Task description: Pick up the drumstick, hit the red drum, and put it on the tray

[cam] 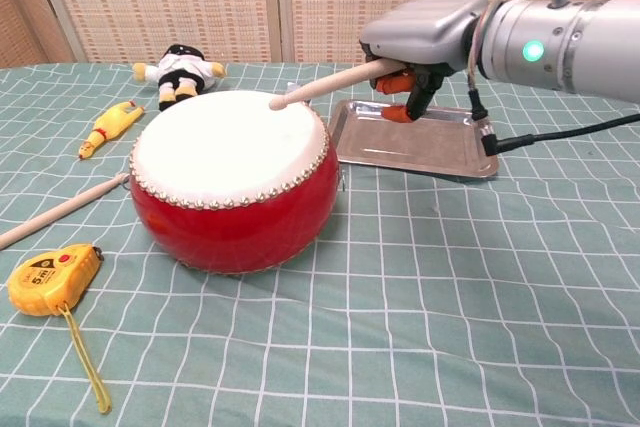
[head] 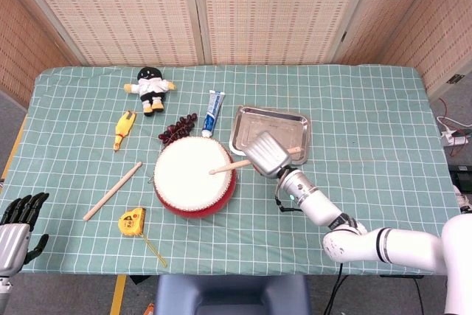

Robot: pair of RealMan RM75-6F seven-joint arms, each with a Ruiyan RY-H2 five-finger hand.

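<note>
My right hand [head: 267, 154] [cam: 420, 39] grips a wooden drumstick [head: 230, 167] [cam: 322, 84], which points left over the red drum [head: 195, 175] [cam: 232, 179]. The stick's tip is over the right part of the white drumhead; I cannot tell whether it touches. A silver tray [head: 254, 128] [cam: 415, 142] lies just right of the drum, partly behind the hand. My left hand [head: 18, 228] is held open above the table's near left corner, away from everything. A second drumstick [head: 112, 190] [cam: 58, 211] lies on the cloth left of the drum.
A yellow tape measure [head: 133, 222] [cam: 48, 276] lies near the front left. A rubber chicken [head: 124, 127] [cam: 110, 127], a doll [head: 150, 87] [cam: 178, 70], dark grapes [head: 177, 130] and a toothpaste tube [head: 213, 113] lie behind the drum.
</note>
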